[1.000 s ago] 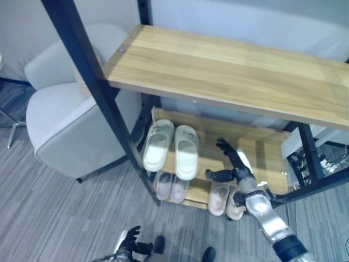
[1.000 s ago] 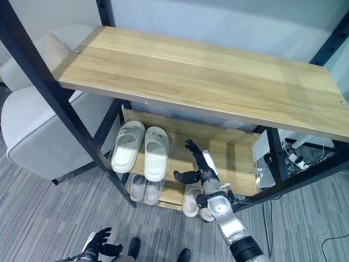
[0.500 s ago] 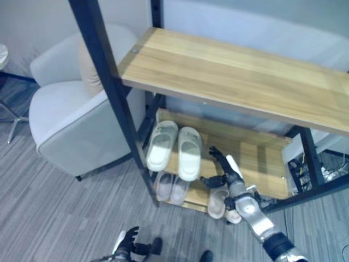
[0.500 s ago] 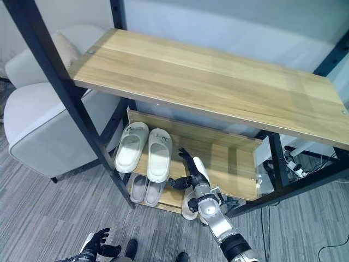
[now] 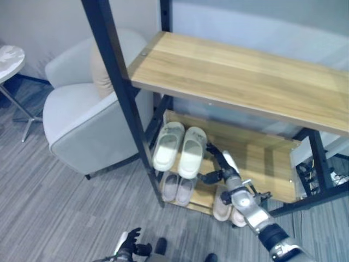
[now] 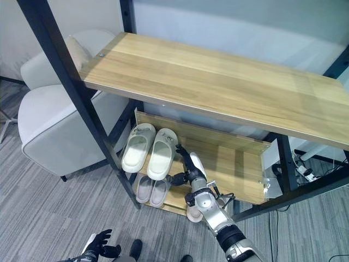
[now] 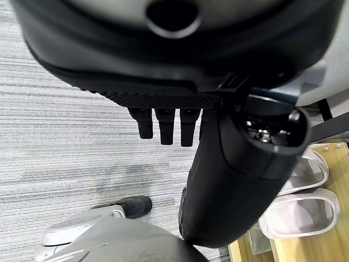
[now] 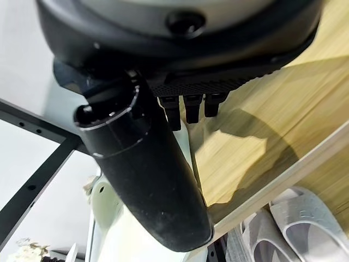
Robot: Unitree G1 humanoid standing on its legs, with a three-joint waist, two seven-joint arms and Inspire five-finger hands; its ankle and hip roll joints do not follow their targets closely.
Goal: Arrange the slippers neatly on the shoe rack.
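Cream slippers (image 5: pixel 180 148) paired neatly on the rack's (image 6: pixel 248 147) middle shelf, two more pairs below. Right hand (image 6: pixel 187 169) alongside, fingers apart and empty; left hand (image 5: pixel 128 244) low by the floor, fingers relaxed. Seemingly little left to arrange.

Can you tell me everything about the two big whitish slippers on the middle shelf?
The whitish slippers are a matching pair of open-toed slides that look like soft foam or rubber, each with a wide strap over the front. They lie flat, side by side and close together, at the left end of the wooden middle shelf of the shoe rack, heels sticking a little over its front edge. The robot's right hand is open just to their right, its thumb reaching toward the nearer one; whether it touches is unclear.
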